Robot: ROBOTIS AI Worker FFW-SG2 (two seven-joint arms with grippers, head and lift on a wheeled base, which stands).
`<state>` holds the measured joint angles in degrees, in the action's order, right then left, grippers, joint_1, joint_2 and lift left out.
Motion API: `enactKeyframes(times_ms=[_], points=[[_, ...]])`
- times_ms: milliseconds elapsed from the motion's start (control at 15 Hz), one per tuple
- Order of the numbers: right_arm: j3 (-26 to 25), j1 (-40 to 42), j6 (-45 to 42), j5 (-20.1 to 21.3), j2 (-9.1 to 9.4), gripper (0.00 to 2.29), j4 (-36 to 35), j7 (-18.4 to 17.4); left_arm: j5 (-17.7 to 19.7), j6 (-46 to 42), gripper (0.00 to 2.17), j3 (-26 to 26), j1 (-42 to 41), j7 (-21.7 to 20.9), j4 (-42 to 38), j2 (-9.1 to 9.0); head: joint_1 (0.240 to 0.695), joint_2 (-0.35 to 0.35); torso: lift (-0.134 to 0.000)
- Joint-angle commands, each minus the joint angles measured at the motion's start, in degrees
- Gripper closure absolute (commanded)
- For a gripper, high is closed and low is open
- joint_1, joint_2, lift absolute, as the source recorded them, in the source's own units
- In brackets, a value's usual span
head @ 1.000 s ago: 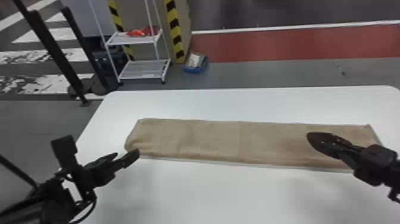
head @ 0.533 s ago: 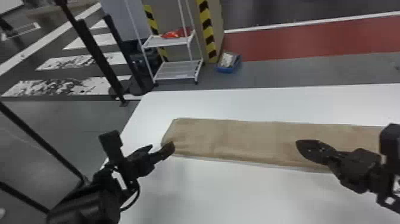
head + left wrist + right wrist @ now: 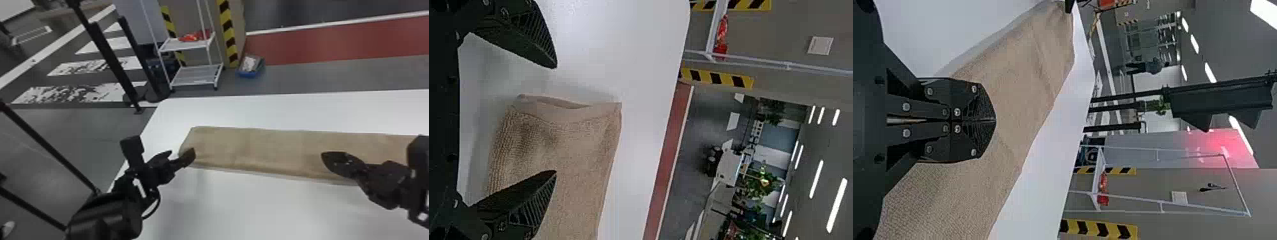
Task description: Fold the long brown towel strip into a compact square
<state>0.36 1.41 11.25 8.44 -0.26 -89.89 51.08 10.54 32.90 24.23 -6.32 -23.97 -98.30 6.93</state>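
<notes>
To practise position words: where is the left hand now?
In the head view, the left hand is left of centre, by the left end of the brown towel strip.

A white rack [image 3: 197, 76] with 2 shelves [image 3: 185, 45] stands on grey floor [image 3: 335, 76] near a red band [image 3: 335, 43] while ceiling lights [image 3: 837, 205] glow.

No legible text, label, brand, number or sign (not one letter readable)
</notes>
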Motion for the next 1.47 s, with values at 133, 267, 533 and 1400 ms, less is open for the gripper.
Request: enactKeyframes(times_ms=[133, 267, 533, 1400], points=[[-1.2, -0.1, -1.3, 0.8, 0.32, 1.42, 0.9, 0.0, -0.1, 2.6, 0.14, -0.2, 0.1, 0.1, -0.1, 0.19, 0.695, 0.343, -0.124], [-1.2, -0.4, -1.3, 1.0, 0.32, 1.42, 1.1, 0.0, -0.2, 2.4, 0.15, -0.7, 0.3, 0.2, -0.1, 0.19, 0.695, 0.338, -0.124], [-1.1, -0.5, -1.4, 1.8, 0.32, 1.42, 1.5, -0.5, -1.4, 2.2, 0.55, -1.2, 0.6, -0.3, -0.2, 0.28, 0.695, 0.331, -0.124], [1.5, -2.3, -3.2, 7.6, 0.32, 1.42, 6.6, -8.0, 0.4, 10.8, 2.09, -2.0, -2.5, -0.4, -12.0, -0.69, 0.695, 0.312, -0.124]])
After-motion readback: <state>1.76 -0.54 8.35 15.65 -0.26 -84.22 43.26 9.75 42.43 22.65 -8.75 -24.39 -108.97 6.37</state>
